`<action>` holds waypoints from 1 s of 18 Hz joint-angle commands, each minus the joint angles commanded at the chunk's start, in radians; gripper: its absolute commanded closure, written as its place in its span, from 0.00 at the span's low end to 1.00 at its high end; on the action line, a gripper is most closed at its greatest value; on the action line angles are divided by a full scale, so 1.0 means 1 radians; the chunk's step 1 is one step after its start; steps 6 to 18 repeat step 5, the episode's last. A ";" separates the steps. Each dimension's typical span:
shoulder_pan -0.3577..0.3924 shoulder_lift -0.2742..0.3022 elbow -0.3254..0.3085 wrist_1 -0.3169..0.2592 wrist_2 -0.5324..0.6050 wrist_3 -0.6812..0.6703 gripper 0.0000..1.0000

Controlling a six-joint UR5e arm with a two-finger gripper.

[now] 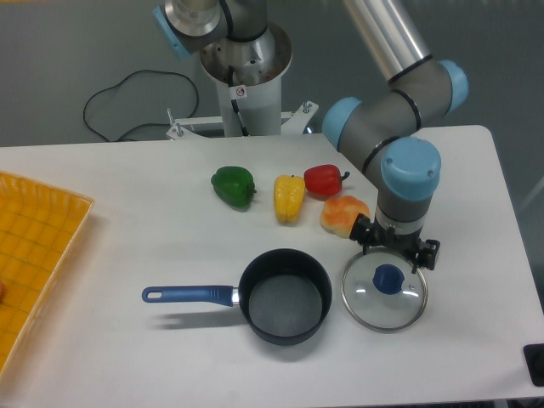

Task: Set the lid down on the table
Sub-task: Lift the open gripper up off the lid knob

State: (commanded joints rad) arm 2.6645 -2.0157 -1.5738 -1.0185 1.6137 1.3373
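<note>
Lid (pixel 384 294) flat on the desk (pixel 127 357), knob up, just right of the saucepan (pixel 284 296), whose blue handle runs left. It's round, so no long axis. Hand (pixel 396 252) points straight down above the lid's far edge, fingers spread, holding nothing, clear of the knob. Wrist is vertical; the forearm rises up-left out of view. Behind: bread bun (pixel 344 214), red pepper (pixel 323 180), yellow pepper (pixel 289 198), green pepper (pixel 233 186). Yellow tray (pixel 34 246) at left.
</note>
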 joint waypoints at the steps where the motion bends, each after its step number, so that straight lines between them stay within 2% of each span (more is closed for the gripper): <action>1: 0.008 0.011 0.000 -0.012 0.000 0.017 0.00; 5: 0.028 0.034 0.001 -0.054 -0.002 0.023 0.00; 18: 0.028 0.034 0.001 -0.054 -0.002 0.023 0.00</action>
